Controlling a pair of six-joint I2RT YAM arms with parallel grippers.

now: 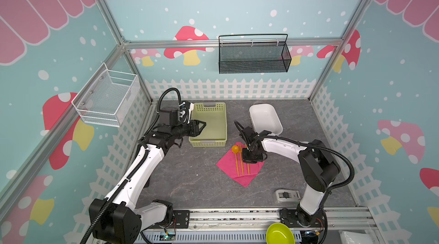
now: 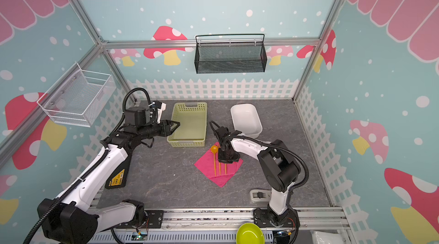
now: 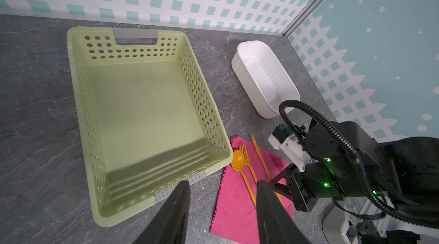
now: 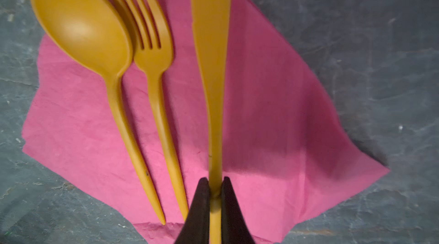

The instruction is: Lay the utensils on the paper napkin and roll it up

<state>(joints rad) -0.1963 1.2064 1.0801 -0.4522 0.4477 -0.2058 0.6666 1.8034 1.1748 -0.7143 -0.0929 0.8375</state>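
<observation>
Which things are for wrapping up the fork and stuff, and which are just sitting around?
For the job: pink napkin, spoon, fork, knife, pinched in the right gripper.

Just lying about: green basket, white tub, black wire basket, white wire basket, lime bowl.

The creased magenta paper napkin (image 4: pixel 273 112) lies flat on the surface (image 4: pixel 380 52), turned diamond-wise. On it the orange spoon (image 4: pixel 117 98), fork (image 4: pixel 156 88) and knife (image 4: pixel 213 88) lie side by side, spoon bowl overlapping the fork's head. The right hand (image 4: pixel 215 179) pinches the knife's handle.
</observation>
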